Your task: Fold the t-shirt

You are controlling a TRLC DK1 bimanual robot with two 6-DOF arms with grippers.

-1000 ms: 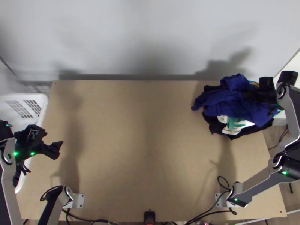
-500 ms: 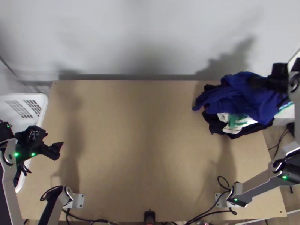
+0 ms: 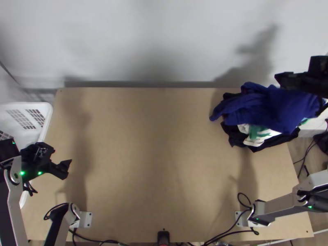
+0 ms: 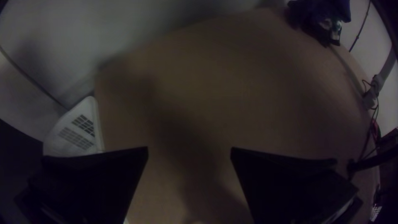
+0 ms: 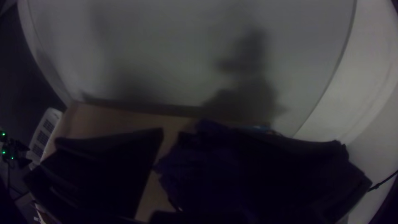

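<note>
T-shirt, guessing at the blue one, lying bunched on top of the heap at the far right corner of the bench. White-and-green cloth and dark cloth poking out underneath, so probably a sorting job first, folding later.

For the step in hand, likely picking the top piece off, go for a ridge or a hem rather than the thick middle. Line up straight over it, lower gently, close on the blue layer alone, then lift slow and check for hitchhikers. Too deep a bite and up comes the dark stuff too, or over the edge goes half the heap. Once free, carry low to mid-bench and lay out flat, ideally with a second grip on the opposite shoulder or hem. Soft, floppy stuff, so expect sagging and twisting.

Right gripper: set wide apart, up by the far outer side of the heap in the top view. Blue fabric visible past the gap, no pinch to be seen. Can't tell about light contact. Left gripper: also wide, nothing in it, parked by the white basket, well apart from the heap.
</note>
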